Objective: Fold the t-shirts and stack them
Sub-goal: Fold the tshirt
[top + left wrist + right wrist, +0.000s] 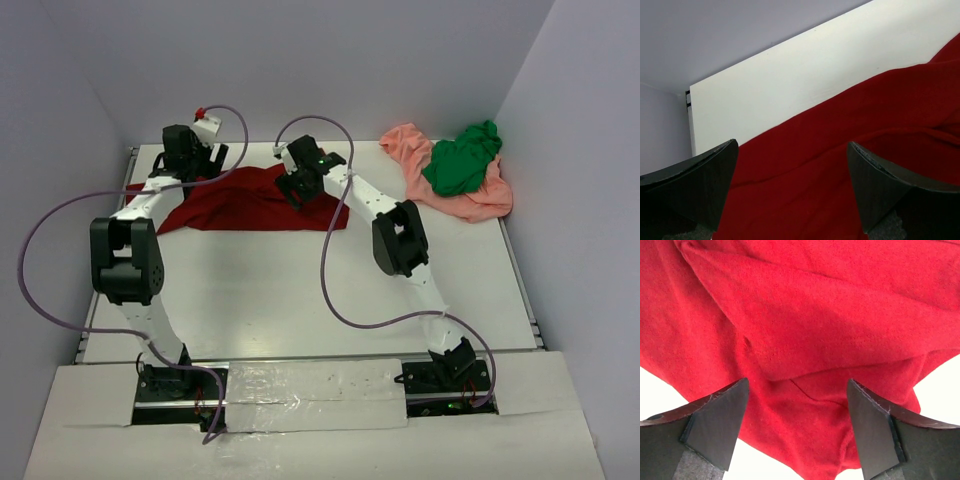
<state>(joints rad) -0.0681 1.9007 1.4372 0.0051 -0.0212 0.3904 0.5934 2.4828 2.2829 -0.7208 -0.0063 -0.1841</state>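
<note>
The dark red t-shirt [240, 205] lies partly folded and spread across the back left of the white table [300, 290]. My left gripper [197, 160] hovers open over its far left edge; in the left wrist view the red t-shirt [840, 150] lies under the gripper [792, 145], with nothing between the fingers. My right gripper [298, 182] stands open just above the shirt's right part. The right wrist view shows folds of red t-shirt [815, 315] below the gripper [797, 382]. The green t-shirt [462, 160] lies crumpled on the salmon-pink t-shirt [485, 203] at the back right.
Grey walls close the table in at the back and both sides. Purple cables [330, 270] loop from both arms over the table. The table's back edge [790, 75] runs just beyond the red shirt. White padding [310, 390] covers the near edge between the arm bases.
</note>
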